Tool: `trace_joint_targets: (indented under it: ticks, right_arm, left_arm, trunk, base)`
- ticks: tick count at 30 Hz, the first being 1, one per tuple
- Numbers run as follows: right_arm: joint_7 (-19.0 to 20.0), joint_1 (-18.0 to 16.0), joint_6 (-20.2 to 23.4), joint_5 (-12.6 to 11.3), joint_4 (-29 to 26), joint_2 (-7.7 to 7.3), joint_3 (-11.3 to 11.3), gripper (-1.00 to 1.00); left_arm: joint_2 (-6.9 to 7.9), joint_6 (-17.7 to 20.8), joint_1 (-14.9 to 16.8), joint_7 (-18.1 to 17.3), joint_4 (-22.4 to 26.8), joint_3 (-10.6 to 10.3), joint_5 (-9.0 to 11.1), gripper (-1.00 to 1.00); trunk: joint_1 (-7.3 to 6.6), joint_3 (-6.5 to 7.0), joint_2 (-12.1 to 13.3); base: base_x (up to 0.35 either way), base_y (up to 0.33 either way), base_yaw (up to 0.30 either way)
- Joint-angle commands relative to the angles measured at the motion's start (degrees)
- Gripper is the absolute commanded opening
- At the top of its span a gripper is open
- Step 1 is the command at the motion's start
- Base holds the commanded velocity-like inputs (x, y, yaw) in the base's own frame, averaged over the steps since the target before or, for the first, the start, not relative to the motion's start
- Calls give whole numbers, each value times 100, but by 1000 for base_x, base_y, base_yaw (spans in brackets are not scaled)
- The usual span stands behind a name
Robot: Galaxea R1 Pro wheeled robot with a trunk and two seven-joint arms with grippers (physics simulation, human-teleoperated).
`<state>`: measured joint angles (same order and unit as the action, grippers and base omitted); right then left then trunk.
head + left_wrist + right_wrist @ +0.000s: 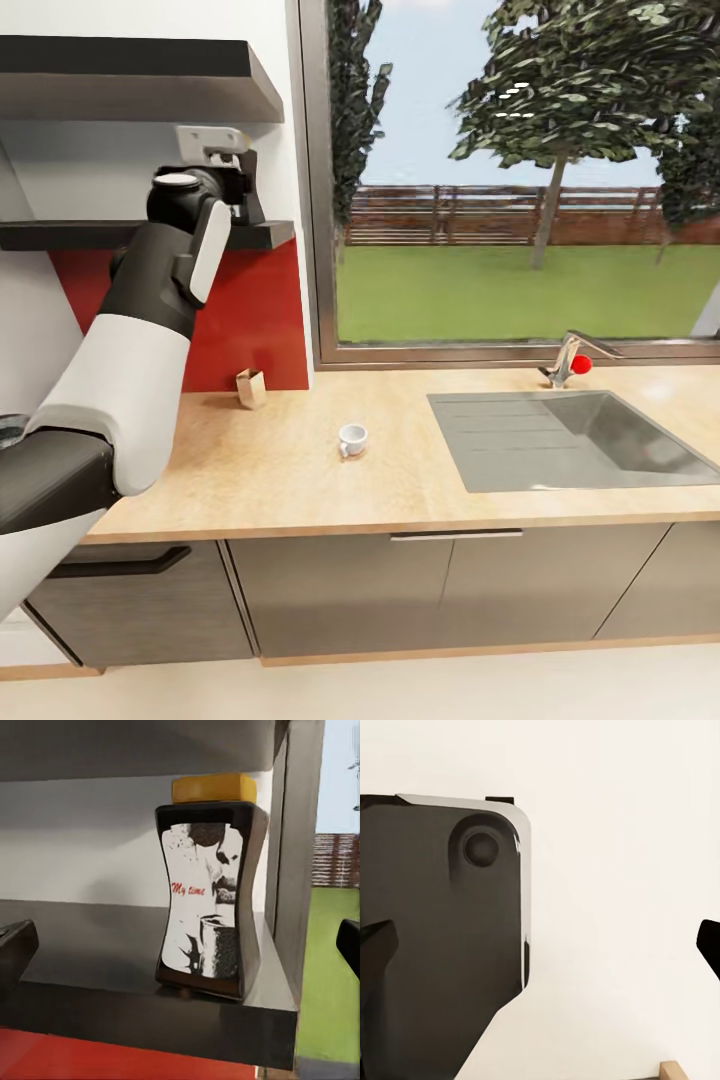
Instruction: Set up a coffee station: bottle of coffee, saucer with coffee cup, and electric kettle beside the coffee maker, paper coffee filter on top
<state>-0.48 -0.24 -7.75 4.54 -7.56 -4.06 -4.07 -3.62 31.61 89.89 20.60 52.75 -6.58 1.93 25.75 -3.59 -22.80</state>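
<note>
Head view shows the left arm raised to the lower shelf (pixel 60 236) beside the window, its left tool (pixel 236 185) level with that shelf. Left wrist view has the bottle of coffee (pixel 210 892) standing upright on the shelf near its end, yellow lid on top, between the tool's widely spread fingertips (pixel 16 945), untouched. On the bench (pixel 300 470) sit a white coffee cup (pixel 351 438) and a small brown holder (pixel 251 388) by the red wall. Right wrist view shows the right tool (pixel 544 945) spread wide, holding nothing.

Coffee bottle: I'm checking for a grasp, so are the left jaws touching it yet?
Apart. In the left wrist view the coffee bottle stands on the shelf, jaws wide either side.
</note>
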Motion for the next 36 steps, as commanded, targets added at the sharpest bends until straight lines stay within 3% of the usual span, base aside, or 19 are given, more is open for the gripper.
trace_joint_targets:
  ticks: [1, 4, 13, 36]
  right_arm:
    - [-5, -2, -16, 47, 0, 2, -41, 100]
    - [-5, -2, -16, 47, 0, 2, -42, 100]
    - [-5, -2, -16, 47, -3, 2, -49, 100]
    - [-5, -2, -12, 47, -8, 2, -50, 100]
  left_arm:
    - [2, 28, 16, -41, 10, -16, 11, 100]
    - [3, 29, 41, -131, 19, -45, 4, 100]
    - [22, 106, 51, -194, 32, -442, -2, 100]
    - [97, 127, 38, -204, 43, -467, -15, 100]
  trunk:
    - [4, -13, -12]
    - [4, -13, -12]
    - [4, -13, -12]
    - [4, -13, -12]
  base:
    - [7, 0, 0]
    - [4, 0, 0]
    - [0, 0, 0]
    - [69, 0, 0]
